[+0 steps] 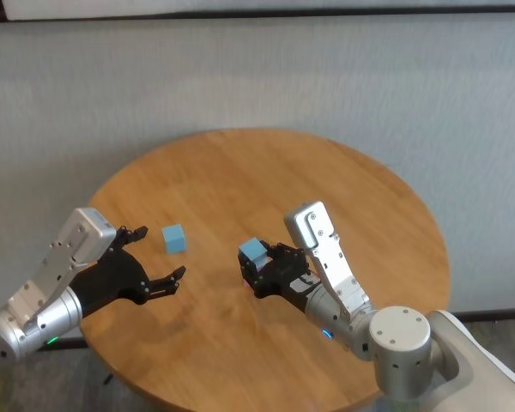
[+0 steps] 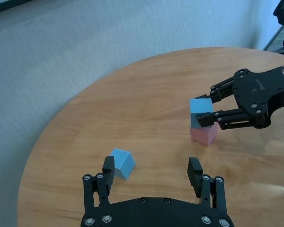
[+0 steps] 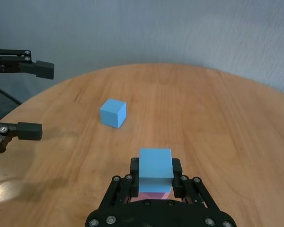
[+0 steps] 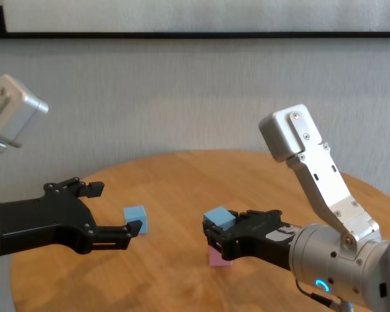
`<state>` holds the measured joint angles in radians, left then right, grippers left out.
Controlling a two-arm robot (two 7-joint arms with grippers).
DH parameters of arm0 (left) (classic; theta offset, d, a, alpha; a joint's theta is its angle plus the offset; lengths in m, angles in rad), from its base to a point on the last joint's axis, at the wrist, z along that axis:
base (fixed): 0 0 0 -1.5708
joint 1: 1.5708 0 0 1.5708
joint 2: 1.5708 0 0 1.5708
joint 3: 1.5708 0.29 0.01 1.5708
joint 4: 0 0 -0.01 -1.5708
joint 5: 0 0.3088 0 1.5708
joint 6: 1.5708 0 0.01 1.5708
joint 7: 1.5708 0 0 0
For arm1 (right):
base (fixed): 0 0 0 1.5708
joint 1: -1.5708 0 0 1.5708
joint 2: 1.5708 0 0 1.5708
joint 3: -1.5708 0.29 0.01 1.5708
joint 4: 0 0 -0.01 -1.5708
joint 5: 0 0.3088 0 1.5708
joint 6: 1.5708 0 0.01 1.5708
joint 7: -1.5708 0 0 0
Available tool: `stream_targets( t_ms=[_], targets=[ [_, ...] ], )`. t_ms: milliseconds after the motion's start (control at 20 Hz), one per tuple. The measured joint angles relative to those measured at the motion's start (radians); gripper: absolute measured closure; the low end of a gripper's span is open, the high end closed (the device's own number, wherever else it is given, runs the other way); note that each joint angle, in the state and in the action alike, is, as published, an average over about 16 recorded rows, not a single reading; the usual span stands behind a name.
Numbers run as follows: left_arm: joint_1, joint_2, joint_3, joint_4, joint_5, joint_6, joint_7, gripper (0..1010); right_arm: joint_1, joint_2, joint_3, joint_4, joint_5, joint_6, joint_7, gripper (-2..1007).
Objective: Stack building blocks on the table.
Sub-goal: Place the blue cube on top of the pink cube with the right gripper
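Clamping a light blue block (image 3: pixel 155 163), the right gripper (image 3: pixel 154 171) rests it on the pink block (image 2: pixel 203 134).

A bare test room or robotics lab is suggested rather than a home. A round table (image 1: pixel 360 180) with a light wood-grain top is set close to a plain pale wall (image 1: pixel 257 77), which is crossed by a dark horizontal strip (image 4: pixel 195 34) near the top. Grey floor, possibly carpet, is glimpsed below the table's edge (image 1: pixel 498 330). No furnishings or decoration are shown.
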<state>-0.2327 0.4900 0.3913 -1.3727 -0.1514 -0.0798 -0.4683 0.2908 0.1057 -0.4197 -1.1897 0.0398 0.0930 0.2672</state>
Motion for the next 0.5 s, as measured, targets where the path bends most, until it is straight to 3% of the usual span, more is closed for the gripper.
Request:
stream_targets(
  t_ms=[500],
  targets=[
    [0.000,0.000,0.000,0.000,0.000,0.000,0.000,8,0.007,-0.017,0.001,0.024,-0.022,-0.004,-0.009,648]
  ],
)
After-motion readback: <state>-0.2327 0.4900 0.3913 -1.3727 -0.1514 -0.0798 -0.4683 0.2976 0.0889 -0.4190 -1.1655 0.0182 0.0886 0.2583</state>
